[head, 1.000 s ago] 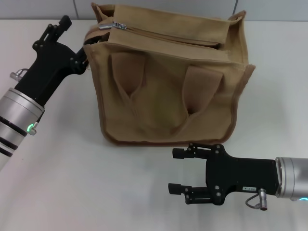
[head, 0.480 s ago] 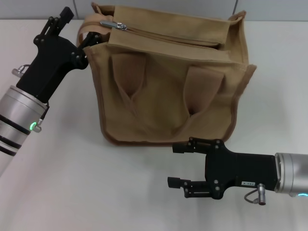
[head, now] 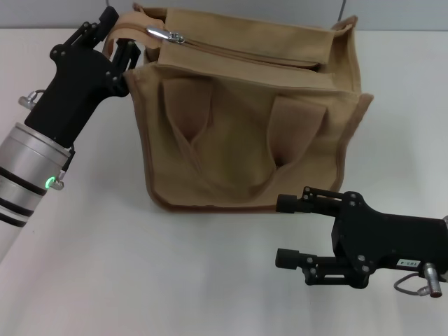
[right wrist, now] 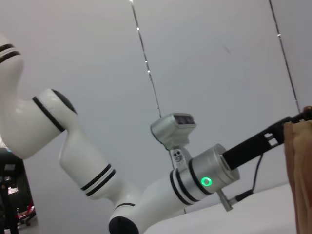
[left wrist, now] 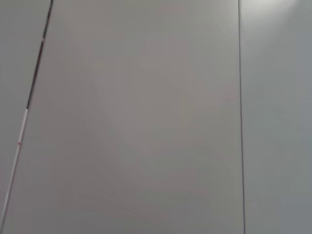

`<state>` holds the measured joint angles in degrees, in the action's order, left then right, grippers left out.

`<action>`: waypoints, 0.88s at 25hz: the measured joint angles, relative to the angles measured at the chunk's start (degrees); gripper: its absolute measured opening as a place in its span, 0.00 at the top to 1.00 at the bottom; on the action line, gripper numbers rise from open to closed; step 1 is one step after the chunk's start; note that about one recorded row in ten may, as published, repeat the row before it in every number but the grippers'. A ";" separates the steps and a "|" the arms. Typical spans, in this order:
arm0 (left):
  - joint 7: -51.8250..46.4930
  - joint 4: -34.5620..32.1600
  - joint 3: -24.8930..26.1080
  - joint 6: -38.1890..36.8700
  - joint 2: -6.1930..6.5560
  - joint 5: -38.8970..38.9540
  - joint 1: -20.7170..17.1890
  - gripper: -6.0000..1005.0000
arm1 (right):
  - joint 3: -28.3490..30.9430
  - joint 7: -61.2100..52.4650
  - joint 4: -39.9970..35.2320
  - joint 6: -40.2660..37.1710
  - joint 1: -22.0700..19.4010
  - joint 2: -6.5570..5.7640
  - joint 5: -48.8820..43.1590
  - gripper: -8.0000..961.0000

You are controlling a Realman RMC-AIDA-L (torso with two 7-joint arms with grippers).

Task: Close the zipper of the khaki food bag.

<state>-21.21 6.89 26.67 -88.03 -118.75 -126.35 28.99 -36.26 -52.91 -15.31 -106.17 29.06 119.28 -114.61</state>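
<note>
The khaki food bag (head: 245, 119) stands upright on the white table; its edge also shows in the right wrist view (right wrist: 298, 175). The zipper (head: 245, 54) runs along its top, and the teeth look joined. The silver pull tab (head: 164, 33) is at the left end. My left gripper (head: 122, 31) is at the bag's top left corner, closing on a tan strap (head: 133, 24) that is raised beside the pull tab. My right gripper (head: 280, 231) is open and empty, low over the table in front of the bag's right half.
The white table (head: 140, 280) spreads in front of and beside the bag. A grey wall (left wrist: 146, 122) stands behind. My left arm (right wrist: 161, 195) shows in the right wrist view.
My left gripper has moved up and toward the bag's top corner, lifting the tan strap with it. My right gripper has drawn back to the right, still open.
</note>
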 joint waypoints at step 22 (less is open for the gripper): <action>0.01 4.17 -0.57 -1.49 0.08 -2.19 0.34 0.96 | 14.67 -71.10 -5.88 -13.12 5.46 -2.24 11.88 0.20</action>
<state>-21.20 11.06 26.10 -89.52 -118.67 -128.55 29.34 -21.59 -124.00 -21.20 -119.30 34.51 117.05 -102.73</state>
